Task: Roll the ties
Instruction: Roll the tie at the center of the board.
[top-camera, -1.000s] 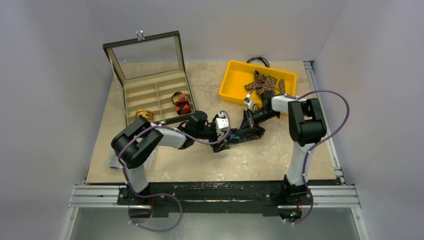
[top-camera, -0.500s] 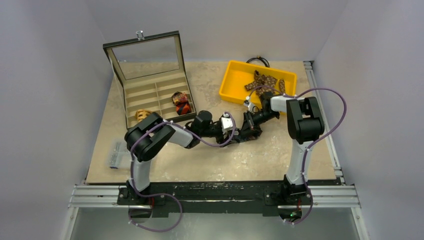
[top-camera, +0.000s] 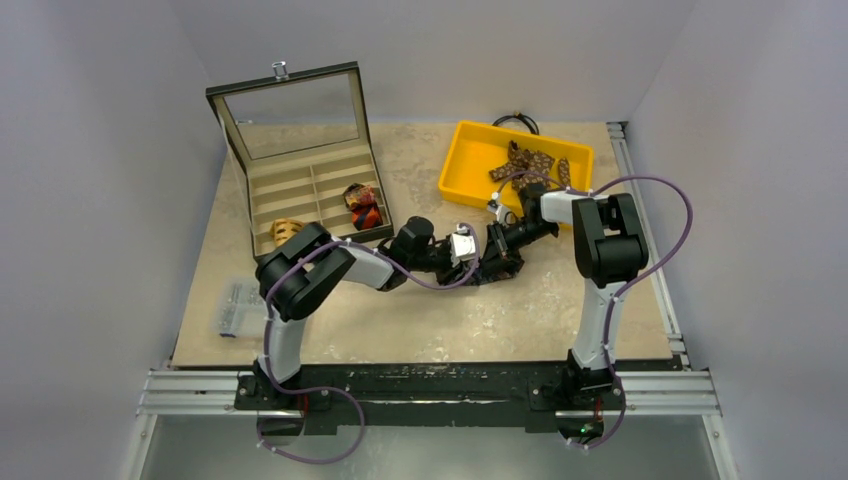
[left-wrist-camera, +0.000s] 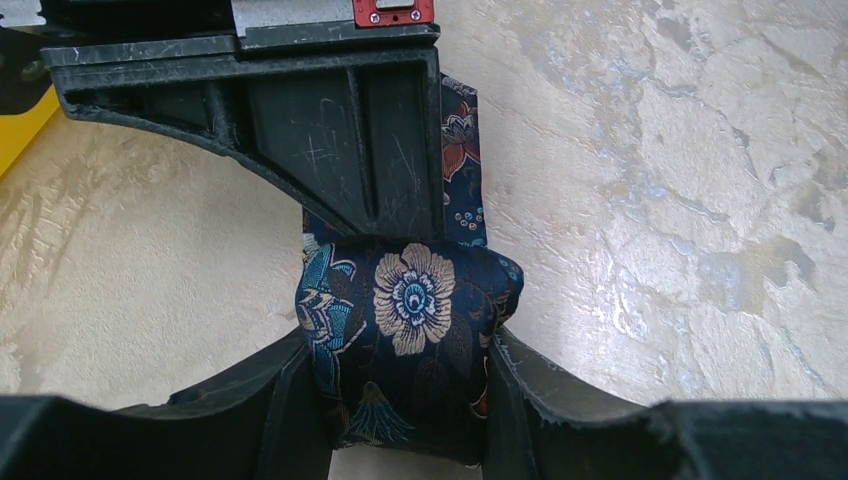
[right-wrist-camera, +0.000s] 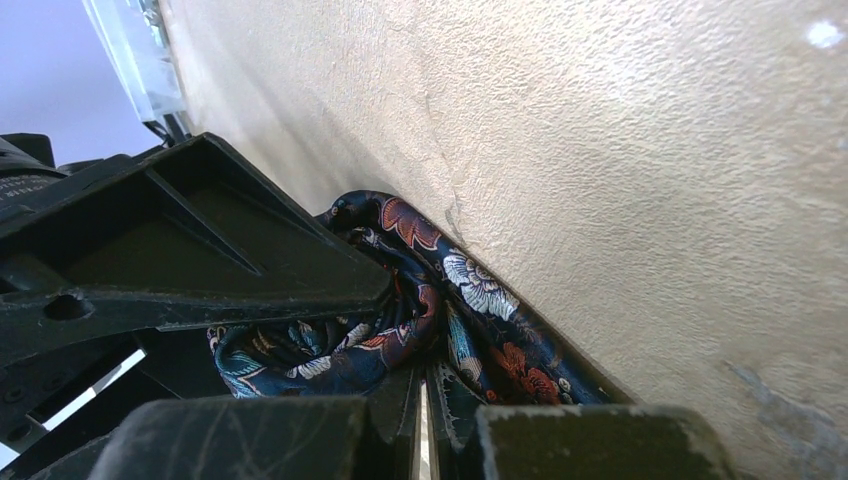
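From above, we've got both arms meeting around mid-bench: left claw and right claw nose to nose over the navy tie, which is mostly hidden beneath them. Three finished coils sit in the box at the far left corner. A dotted tie waits in the tray by the far right corner. Open bench lies toward the near edge, so there's room to pull back that way; box and tray crowd the far side.

Left wrist now: the left claw is clamped on the tie, a finger on each side of a plump floral roll. We judge that's to stop the wraps springing loose. The tail runs out flat beside the right claw.

Right wrist: the right claw has its jaws nearly together with the tie's tail pinched between them, probably to hold tension so the roll winds tight. The left claw sits just beside. Little tail is left, so we reckon this roll is near done, and carrying it toward the box comes next.
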